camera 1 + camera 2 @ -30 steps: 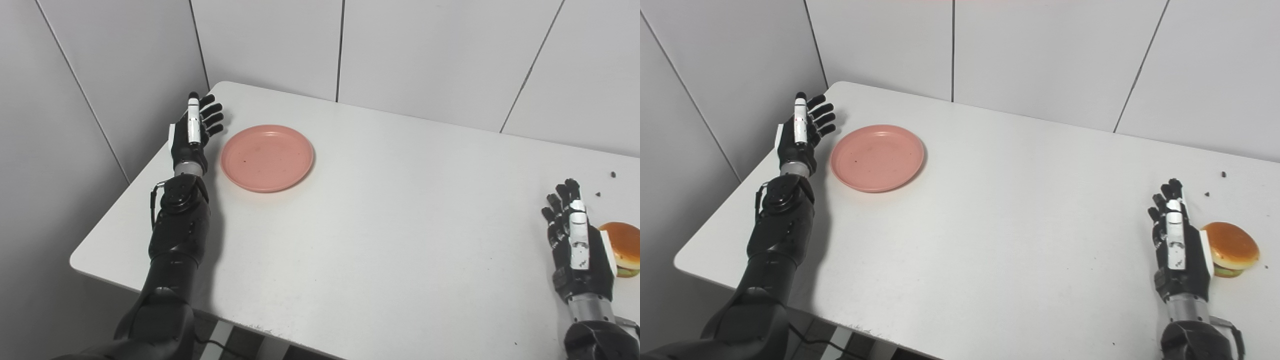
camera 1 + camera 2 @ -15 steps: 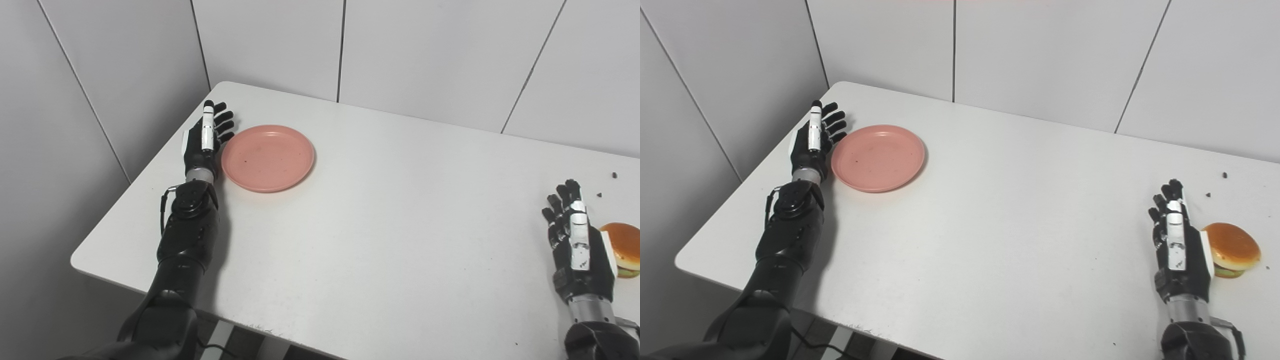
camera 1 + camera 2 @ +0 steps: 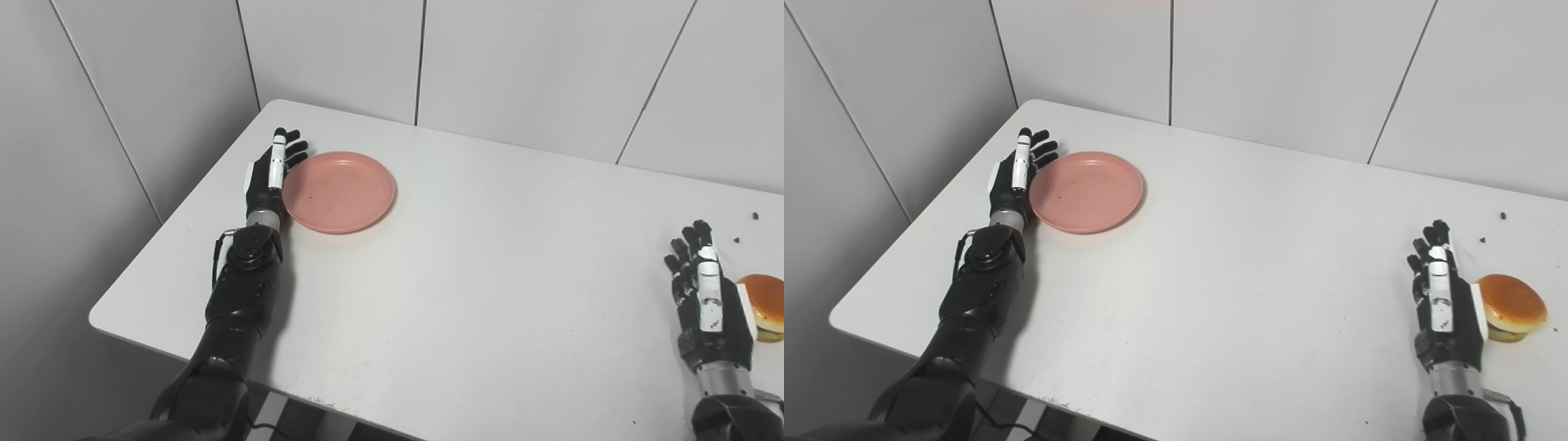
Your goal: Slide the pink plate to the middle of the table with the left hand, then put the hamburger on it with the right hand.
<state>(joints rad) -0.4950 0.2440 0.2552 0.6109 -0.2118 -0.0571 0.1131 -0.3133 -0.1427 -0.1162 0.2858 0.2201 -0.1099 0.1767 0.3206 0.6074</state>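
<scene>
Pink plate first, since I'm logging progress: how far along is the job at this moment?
Nothing is finished. In hand: the open left hand rests edge-on against the left rim of the pink plate, which sits near the table's far left corner, not the middle. Left to do: slide it to the centre, then move the hamburger, which lies on the table beside the open right hand, ungrasped.

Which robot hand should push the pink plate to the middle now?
The left robot hand. It is open against the plate's outer edge, while the right robot hand waits beside the hamburger.
</scene>
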